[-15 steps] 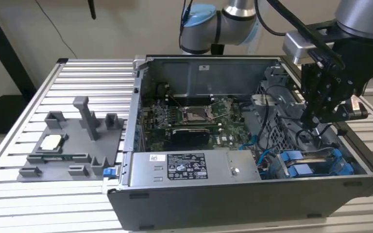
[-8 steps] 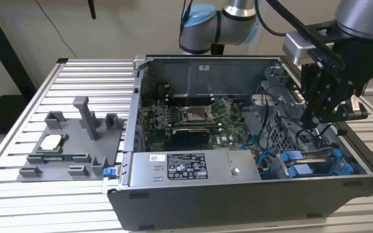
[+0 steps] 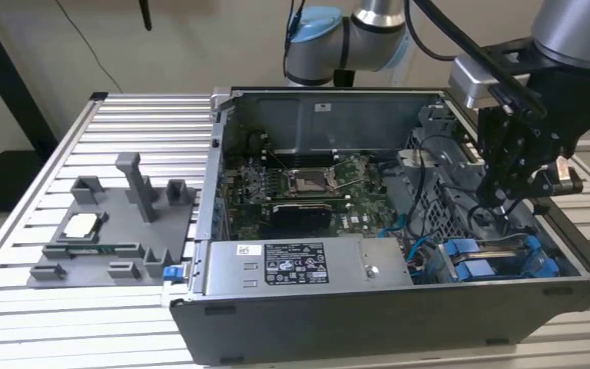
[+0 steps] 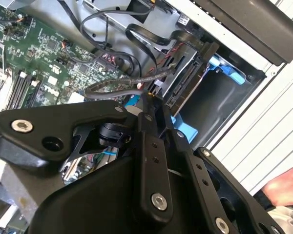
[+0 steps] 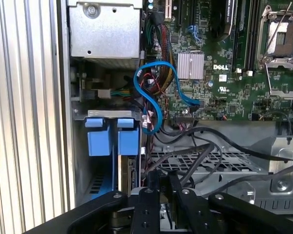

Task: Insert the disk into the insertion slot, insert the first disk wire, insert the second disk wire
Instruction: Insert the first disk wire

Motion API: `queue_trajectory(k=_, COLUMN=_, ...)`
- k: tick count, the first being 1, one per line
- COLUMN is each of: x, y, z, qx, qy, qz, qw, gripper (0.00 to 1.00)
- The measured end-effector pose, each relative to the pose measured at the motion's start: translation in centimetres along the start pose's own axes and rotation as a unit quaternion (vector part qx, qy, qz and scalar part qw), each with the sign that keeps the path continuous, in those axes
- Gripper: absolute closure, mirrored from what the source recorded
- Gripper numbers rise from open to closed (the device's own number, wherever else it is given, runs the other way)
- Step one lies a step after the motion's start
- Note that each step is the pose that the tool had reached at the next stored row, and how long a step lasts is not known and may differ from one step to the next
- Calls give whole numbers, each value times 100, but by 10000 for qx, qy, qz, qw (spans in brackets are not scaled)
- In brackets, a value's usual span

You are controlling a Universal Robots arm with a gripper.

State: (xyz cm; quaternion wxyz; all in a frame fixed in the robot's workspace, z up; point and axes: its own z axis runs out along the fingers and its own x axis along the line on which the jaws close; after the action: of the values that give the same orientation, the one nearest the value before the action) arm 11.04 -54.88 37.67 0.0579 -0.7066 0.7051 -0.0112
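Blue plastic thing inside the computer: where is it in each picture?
Exterior view: the bright blue plastic carrier frame sits in the dark grey computer case's near corner, on the exterior view's right.
Second wrist view: it lies by the case wall, next to the ribbed metal table.
First wrist view: it sits just inside the case wall, beside that table.
Shared landmark: the green circuit board.

power-supply label (image 3: 295, 264) — print unreadable | motherboard (image 5: 219, 92) — white lettering
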Motion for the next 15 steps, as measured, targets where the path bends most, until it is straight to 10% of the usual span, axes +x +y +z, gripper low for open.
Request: queue_trajectory(k=15, x=10, y=-19, z=32, qx=0, qy=2, qz=4, qw=10000, gripper=81)
